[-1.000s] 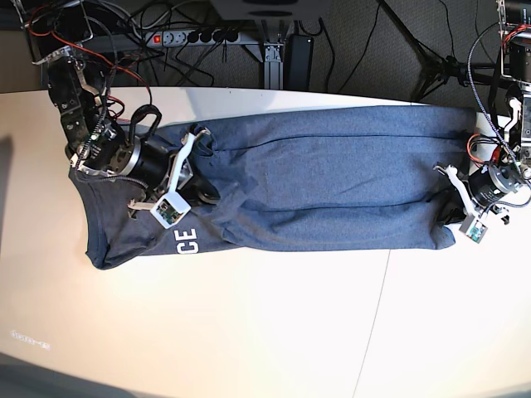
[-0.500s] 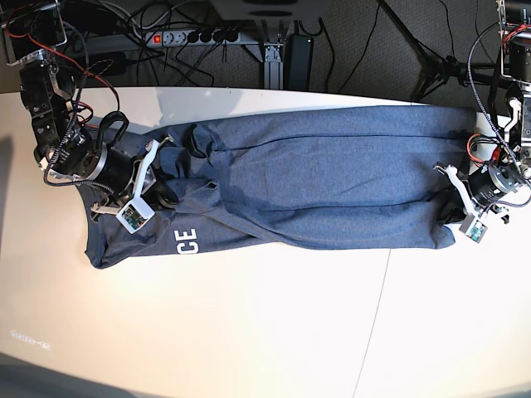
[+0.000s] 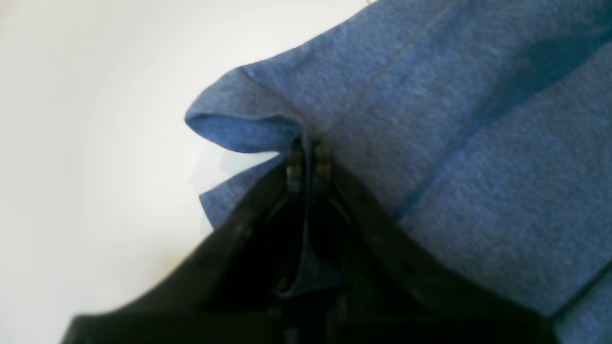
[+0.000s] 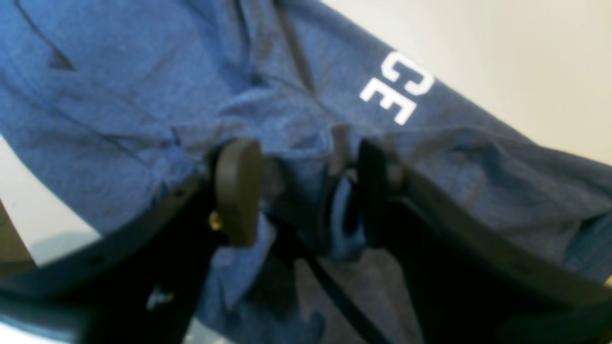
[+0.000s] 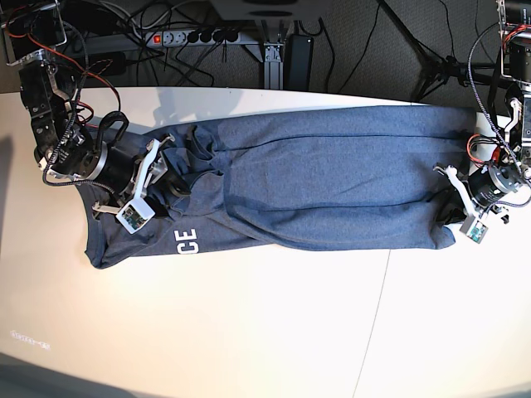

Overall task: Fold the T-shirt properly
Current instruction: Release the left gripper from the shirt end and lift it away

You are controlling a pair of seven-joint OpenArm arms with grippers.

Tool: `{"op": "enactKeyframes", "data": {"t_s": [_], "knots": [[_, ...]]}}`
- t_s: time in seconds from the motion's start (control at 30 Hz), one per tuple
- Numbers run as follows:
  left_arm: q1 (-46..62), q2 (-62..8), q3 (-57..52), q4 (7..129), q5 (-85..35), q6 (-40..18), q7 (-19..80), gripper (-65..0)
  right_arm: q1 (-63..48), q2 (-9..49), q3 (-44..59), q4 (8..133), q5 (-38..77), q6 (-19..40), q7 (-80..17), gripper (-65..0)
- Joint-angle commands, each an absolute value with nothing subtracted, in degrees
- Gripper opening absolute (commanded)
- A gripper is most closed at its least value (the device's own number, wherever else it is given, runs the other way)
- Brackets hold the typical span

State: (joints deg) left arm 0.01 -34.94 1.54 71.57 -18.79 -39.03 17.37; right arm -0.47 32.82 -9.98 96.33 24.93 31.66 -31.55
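Observation:
The slate-blue T-shirt [image 5: 315, 182] lies lengthwise across the white table [image 5: 249, 332], with long folds along it and white letters "CE" [image 5: 187, 241] near its left end. At the shirt's right end my left gripper [image 5: 449, 196] is shut on the cloth. In the left wrist view its tips [image 3: 308, 162] pinch a hemmed edge of the T-shirt [image 3: 430, 119], lifted a little off the table. My right gripper [image 5: 170, 177] is above the bunched left end. Its jaws [image 4: 306, 191] stand partly open, and a rumpled fold of T-shirt [image 4: 287, 124] lies between the fingers [image 4: 236, 191].
A power strip [image 5: 191, 36], cables and stand legs lie behind the table's far edge. A seam [image 5: 375, 307] runs across the tabletop right of centre. Bare table surface [image 4: 502, 48] shows beyond the lettering.
My right arm pulled back to the left, dragging the bunched cloth with it, then opened its jaws. The left gripper has kept its hold and not moved.

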Motion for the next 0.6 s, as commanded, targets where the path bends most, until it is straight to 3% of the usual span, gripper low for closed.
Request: {"op": "enactKeyframes", "data": {"t_s": [0.0, 0.57], "knots": [[-0.75, -36.05, 0.62, 72.49, -20.16, -40.0, 16.56, -65.0, 0.58, 33.39, -9.37, 97.41, 25.91, 31.88, -30.0, -32.1], [2.96, -36.03, -9.26, 75.92, -34.11, -40.0, 25.15, -65.0, 1.41, 33.28, -9.37, 97.38, 25.89, 31.7, -29.58, -32.1]]}}
